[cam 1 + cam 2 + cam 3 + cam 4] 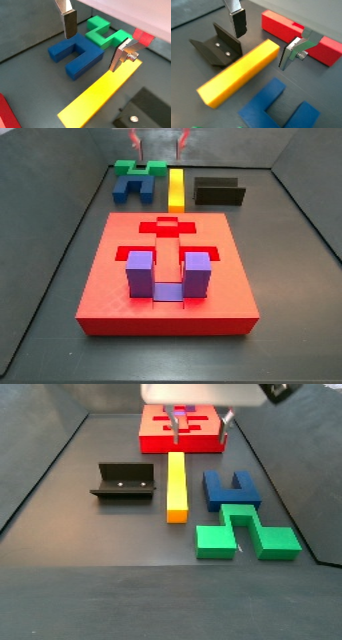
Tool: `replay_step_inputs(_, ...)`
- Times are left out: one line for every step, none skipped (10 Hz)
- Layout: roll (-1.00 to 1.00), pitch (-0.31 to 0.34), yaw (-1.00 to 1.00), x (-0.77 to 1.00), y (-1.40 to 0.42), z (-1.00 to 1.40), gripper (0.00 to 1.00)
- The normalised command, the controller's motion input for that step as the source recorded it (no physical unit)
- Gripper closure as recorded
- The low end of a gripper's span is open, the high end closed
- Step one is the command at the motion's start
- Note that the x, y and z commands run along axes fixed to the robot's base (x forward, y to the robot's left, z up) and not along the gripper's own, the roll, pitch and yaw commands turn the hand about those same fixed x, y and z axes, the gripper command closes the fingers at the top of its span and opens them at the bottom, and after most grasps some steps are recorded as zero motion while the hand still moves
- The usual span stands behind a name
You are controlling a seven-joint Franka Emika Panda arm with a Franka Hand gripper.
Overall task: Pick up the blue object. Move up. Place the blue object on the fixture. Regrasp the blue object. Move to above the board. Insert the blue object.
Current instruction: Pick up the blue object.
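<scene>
The gripper [93, 42] is held above the blue object [75, 54] and yellow bar [100, 97], jaws wide apart and empty; the fixture [216, 47] is seen beside the bar.

No text, label, brand, number or sign could be read in any view. The blocks, the board [167, 278], the fixture [124, 481] and the gripper [264, 39], raised over the floor, were seen unmarked.
</scene>
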Motion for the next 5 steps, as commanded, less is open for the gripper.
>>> replay_step_inputs(0.0, -0.19, 0.0, -0.19, -0.04, -0.62, 0.0)
replay_step_inputs(0.0, -0.194, 0.0, -0.24, 0.0, -0.58, 0.0)
replay_step_inputs(0.0, -0.176, 0.0, -0.19, 0.0, -0.51, 0.0)
replay_step_inputs(0.0, -0.12, 0.0, -0.17, 0.0, -0.35, 0.0)
replay_step_inputs(0.0, -0.109, 0.0, -0.17, 0.0, -0.35, 0.0)
